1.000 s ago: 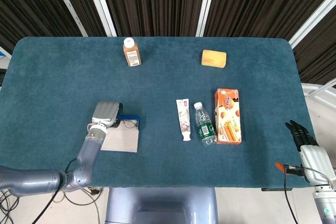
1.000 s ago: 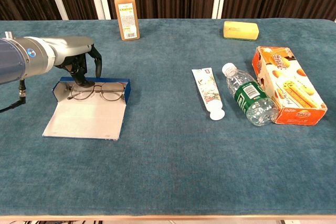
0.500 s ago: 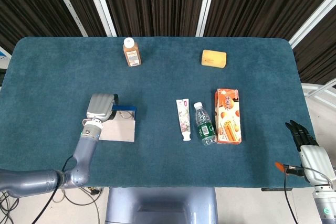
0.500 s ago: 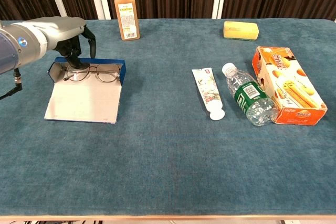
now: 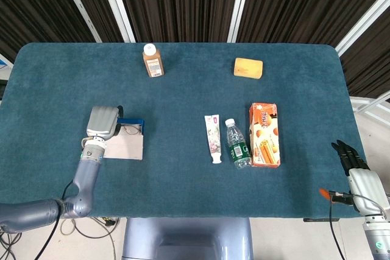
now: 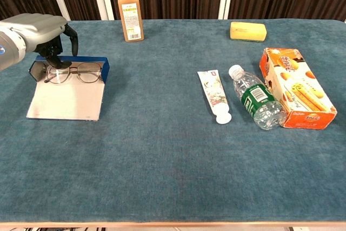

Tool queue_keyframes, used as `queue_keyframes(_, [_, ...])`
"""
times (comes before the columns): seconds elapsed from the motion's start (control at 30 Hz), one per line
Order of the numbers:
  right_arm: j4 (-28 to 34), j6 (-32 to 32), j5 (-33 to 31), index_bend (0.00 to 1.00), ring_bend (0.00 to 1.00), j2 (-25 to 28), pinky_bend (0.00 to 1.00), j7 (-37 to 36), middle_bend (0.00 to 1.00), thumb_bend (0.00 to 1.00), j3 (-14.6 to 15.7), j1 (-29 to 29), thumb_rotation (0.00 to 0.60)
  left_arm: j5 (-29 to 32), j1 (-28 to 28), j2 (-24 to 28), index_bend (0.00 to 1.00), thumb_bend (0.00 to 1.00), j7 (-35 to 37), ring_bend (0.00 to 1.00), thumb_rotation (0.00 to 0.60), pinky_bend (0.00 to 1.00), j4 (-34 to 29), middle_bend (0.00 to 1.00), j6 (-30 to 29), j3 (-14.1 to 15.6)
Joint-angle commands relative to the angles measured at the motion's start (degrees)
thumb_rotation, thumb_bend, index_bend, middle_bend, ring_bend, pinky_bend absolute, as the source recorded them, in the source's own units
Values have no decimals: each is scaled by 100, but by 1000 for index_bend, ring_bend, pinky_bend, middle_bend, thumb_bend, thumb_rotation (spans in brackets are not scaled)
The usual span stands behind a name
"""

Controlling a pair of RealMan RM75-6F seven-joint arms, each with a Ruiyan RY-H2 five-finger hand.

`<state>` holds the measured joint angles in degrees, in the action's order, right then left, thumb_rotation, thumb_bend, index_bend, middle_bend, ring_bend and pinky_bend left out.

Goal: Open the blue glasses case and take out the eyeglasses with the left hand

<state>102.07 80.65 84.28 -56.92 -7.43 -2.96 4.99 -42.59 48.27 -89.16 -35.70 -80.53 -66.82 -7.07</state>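
The blue glasses case [image 6: 103,66] lies open at the left of the table, its pale lid [image 6: 66,100] flat toward me. The eyeglasses [image 6: 76,72] rest inside along the blue back wall. My left hand [image 6: 39,27] hangs over the case's left end with fingers curled down, pinching the blue back wall of the case. The head view shows the same hand [image 5: 102,121] beside the case [image 5: 132,122], with the eyeglasses [image 5: 129,130] just right of it. My right hand [image 5: 351,155] hangs off the table's right edge, fingers straight and holding nothing.
A brown juice bottle [image 6: 130,13] stands at the back, a yellow sponge [image 6: 247,31] further right. A toothpaste tube [image 6: 214,95], a lying water bottle [image 6: 255,103] and an orange biscuit box [image 6: 292,87] sit right of centre.
My left hand has drawn back to the left and away from me, and the open case with the eyeglasses slid along with it. The right hand stayed still.
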Motion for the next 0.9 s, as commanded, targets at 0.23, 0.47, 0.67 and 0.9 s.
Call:
queue_keyframes(0.23, [5,0,-2,0,0,5,186,-10,0,161,2,-5,600,-330,-209,-110,568,389,-5,927,600,1000,284,1000,113,86])
queue_keyframes(0.47, [2,-11,-12,0,0,12,186,-31,0,161,1,-4,600,-373,-289,-145,568,389,-49,927,600,1000,369,1000,158,-15])
queue_keyframes(0.67, [1,-5,-8,0,0,8,186,-27,0,159,1,-7,600,-472,-351,-108,569,389,-18,927,600,1000,349,1000,139,-114])
queue_keyframes(0.9, [5,-11,-13,0,0,8,186,-21,0,160,1,-6,600,-718,-445,-87,570,389,107,927,600,1000,415,1000,121,-148])
